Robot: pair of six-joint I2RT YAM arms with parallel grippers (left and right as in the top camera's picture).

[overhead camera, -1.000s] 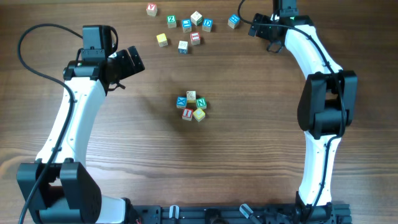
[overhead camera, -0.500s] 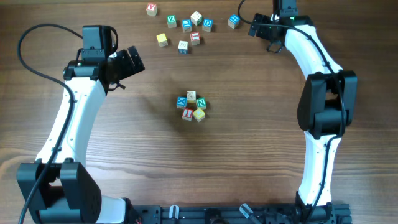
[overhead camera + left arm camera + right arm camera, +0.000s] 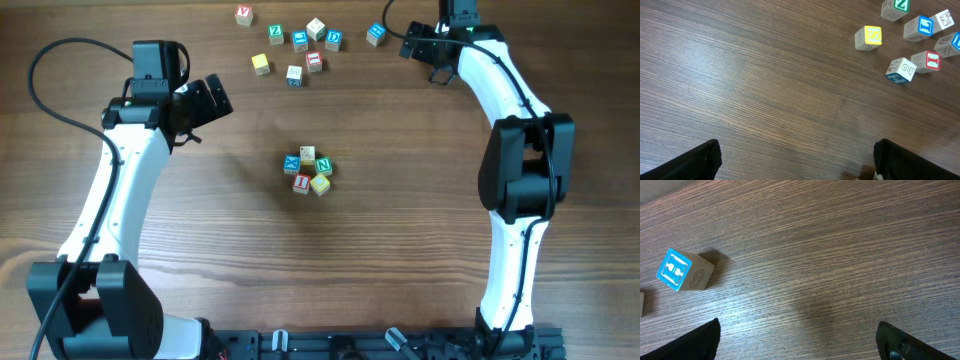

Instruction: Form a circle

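Nothing has moved since a second ago. The left gripper point(image 3: 797, 162) has its jaws spread wide over bare table point(image 3: 200, 230) at the far left. The right gripper point(image 3: 800, 342) is equally spread at the far right, near a blue-faced cube point(image 3: 684, 270). The circle point(image 3: 308, 171) sits mid-table, well apart from both grippers. Loose cubes point(image 3: 295, 45) lie scattered along the far side.

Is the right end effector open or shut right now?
Open. In the right wrist view the right end effector has its fingers wide apart at the frame's lower corners, only bare table between them.
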